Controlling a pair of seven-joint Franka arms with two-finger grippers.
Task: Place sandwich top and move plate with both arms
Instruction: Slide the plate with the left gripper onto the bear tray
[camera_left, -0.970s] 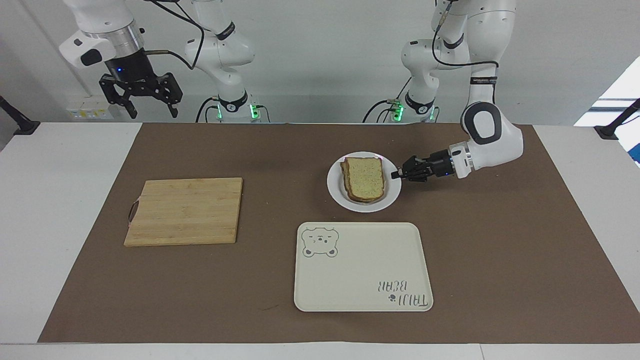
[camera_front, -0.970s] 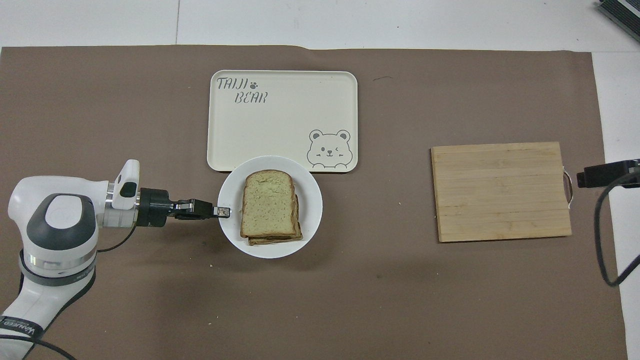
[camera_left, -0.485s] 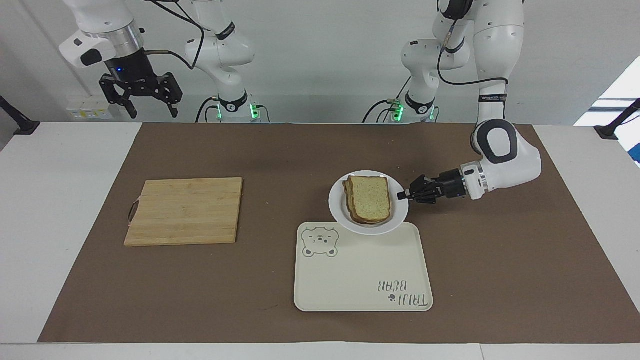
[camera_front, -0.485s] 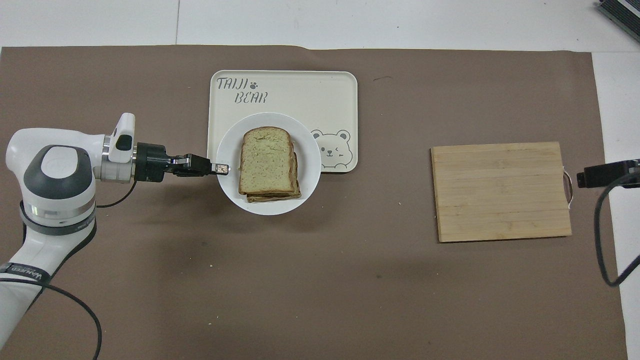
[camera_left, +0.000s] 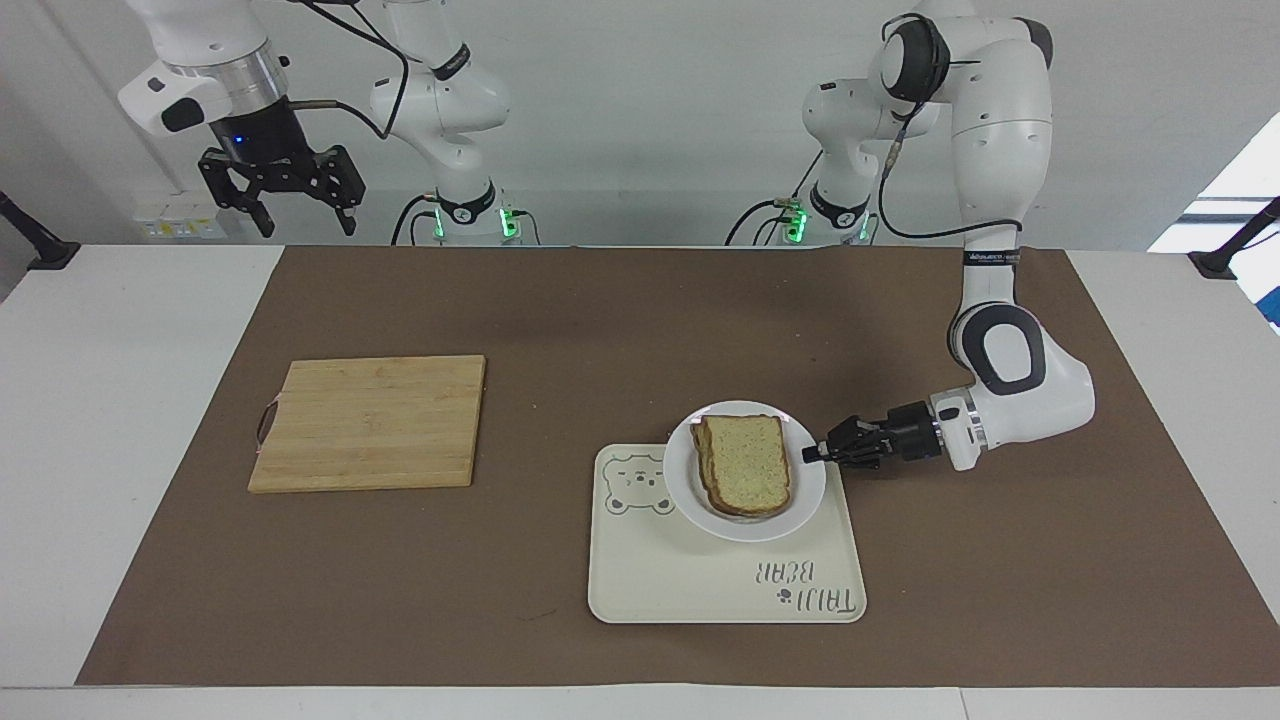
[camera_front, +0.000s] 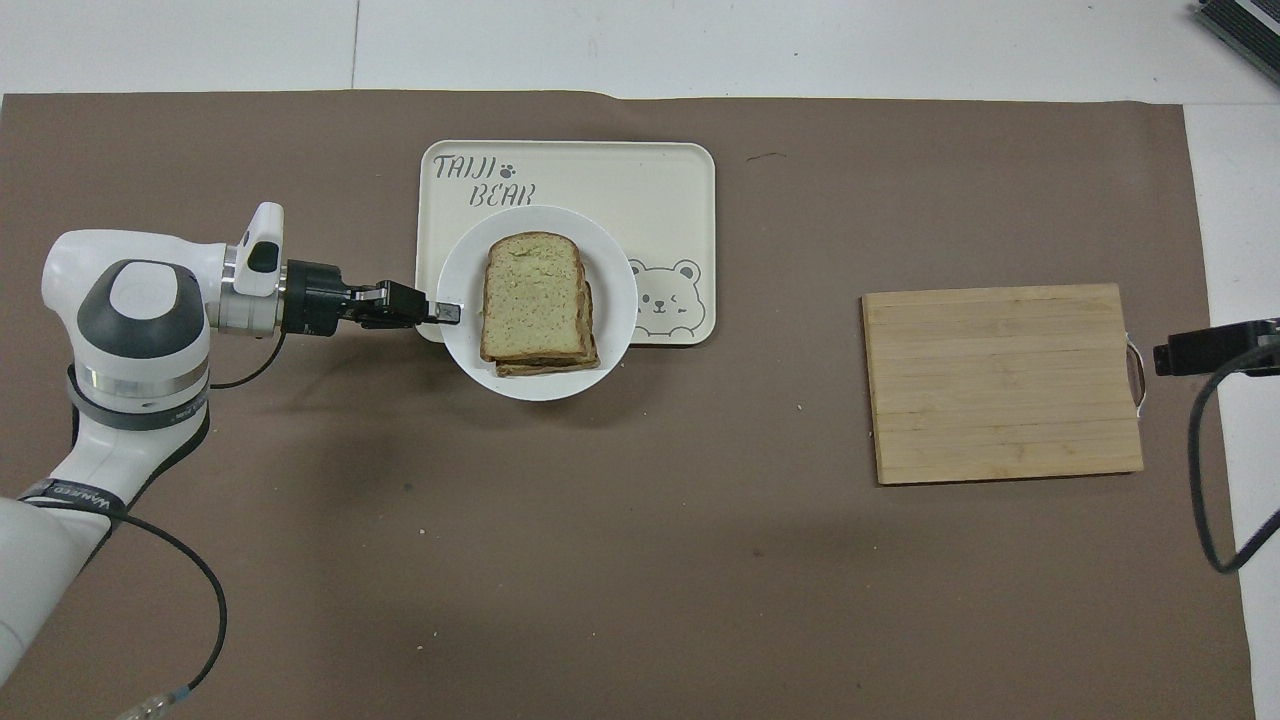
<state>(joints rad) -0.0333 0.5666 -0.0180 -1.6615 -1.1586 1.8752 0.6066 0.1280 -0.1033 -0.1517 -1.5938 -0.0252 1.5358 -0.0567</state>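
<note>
The sandwich top (camera_left: 745, 460) lies on a lower slice on the small white plate (camera_left: 810, 492). My left gripper (camera_left: 810, 453) is shut on the plate's rim at the side toward the left arm's end. It holds the plate over the nearer edge of the cream bear tray (camera_left: 700, 590). I cannot tell whether the plate touches the tray. The overhead view shows the bread (camera_front: 530, 295), the plate (camera_front: 615, 300), the left gripper (camera_front: 447, 313) and the tray (camera_front: 640, 175). My right gripper (camera_left: 307, 225) is open and empty, and waits high up at the right arm's end.
A wooden cutting board (camera_left: 370, 422) lies on the brown mat toward the right arm's end; it also shows in the overhead view (camera_front: 1003, 380). The tray's half farther from the robots carries nothing but its lettering.
My left gripper has carried the plate with the sandwich away from the robots, from the mat to over the tray's nearer edge. The right arm has not moved.
</note>
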